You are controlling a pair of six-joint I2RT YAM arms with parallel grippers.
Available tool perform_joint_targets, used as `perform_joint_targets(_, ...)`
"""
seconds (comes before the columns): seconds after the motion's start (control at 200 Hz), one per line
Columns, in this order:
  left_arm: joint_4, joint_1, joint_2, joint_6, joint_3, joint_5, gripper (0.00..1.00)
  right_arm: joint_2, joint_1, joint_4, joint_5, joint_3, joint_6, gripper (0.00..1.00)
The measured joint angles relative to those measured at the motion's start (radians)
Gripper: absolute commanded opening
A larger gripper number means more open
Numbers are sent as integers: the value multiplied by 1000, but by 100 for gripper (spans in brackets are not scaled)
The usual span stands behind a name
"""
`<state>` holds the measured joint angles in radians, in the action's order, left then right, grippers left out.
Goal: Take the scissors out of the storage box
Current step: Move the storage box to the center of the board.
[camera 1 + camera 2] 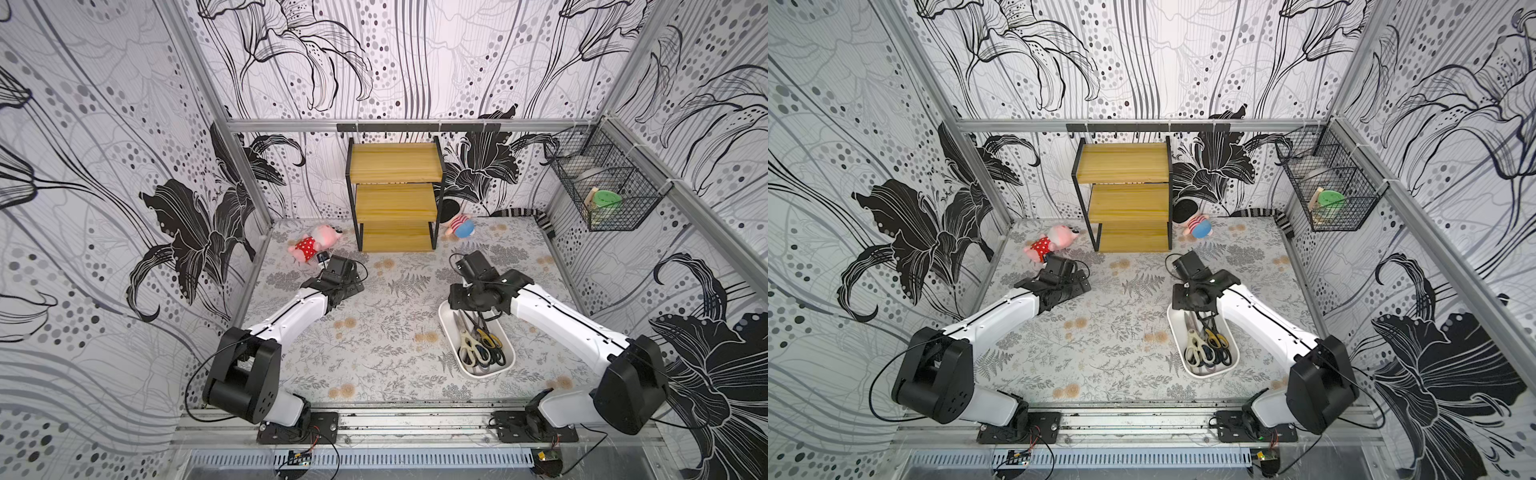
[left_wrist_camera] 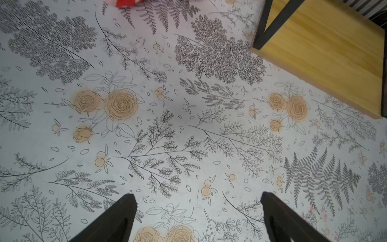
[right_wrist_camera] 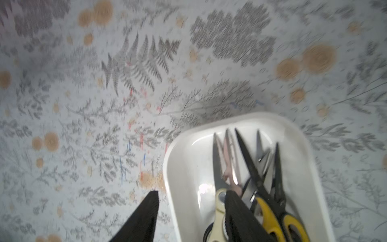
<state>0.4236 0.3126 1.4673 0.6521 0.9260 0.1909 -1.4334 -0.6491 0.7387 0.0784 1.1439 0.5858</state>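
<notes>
The white storage box (image 1: 486, 375) (image 1: 1204, 375) lies on the flowered mat at the right, and several scissors (image 1: 482, 345) (image 1: 1208, 345) are piled in it with their handles towards the front. In the right wrist view I see a cream-handled pair (image 3: 219, 220), a yellow-black pair (image 3: 270, 218), black blades (image 3: 249, 159) and a pale pink pair (image 3: 228, 150). My right gripper (image 3: 191, 191) is open and hovers above the back end of the box. My left gripper (image 2: 198, 193) (image 1: 351, 286) hangs open over bare mat.
A wooden three-tier shelf (image 1: 395, 195) (image 2: 326, 52) stands at the back middle. A pink plush in a red dress (image 1: 313, 243) lies left of it and a small blue-and-pink toy (image 1: 461, 226) right of it. A black wire basket (image 1: 602, 187) hangs on the right wall.
</notes>
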Motion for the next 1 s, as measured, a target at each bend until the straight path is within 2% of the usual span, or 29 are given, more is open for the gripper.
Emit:
perform_joint_targets(0.105,-9,0,-41,-3,-43,-61,98,-34,-113,66,11,3,29,52)
perform_joint_targets(0.18,-13,0,-70,-4,-66,-96,98,-46,-146,96,17,2,48,50)
perform_joint_targets(0.27,-22,1,-95,-3,-82,-127,98,-46,-149,106,30,-11,61,47)
perform_joint_targets(0.36,-46,2,-115,3,-104,-150,98,-48,-147,92,31,-45,66,39)
perform_joint_targets(0.471,-70,7,-122,10,-124,-158,98,-77,-159,62,35,-72,64,34)
perform_joint_targets(0.566,-98,8,-122,25,-145,-159,98,-114,-169,21,41,-96,67,25)
perform_joint_targets(0.621,-104,8,-122,34,-154,-159,98,-132,-171,7,44,-108,66,25)
perform_joint_targets(0.806,-125,15,-159,56,-220,-161,98,-143,-173,-11,80,-105,59,0)
perform_joint_targets(1.001,-114,18,-221,56,-260,-157,98,-144,-167,53,132,-54,38,0)
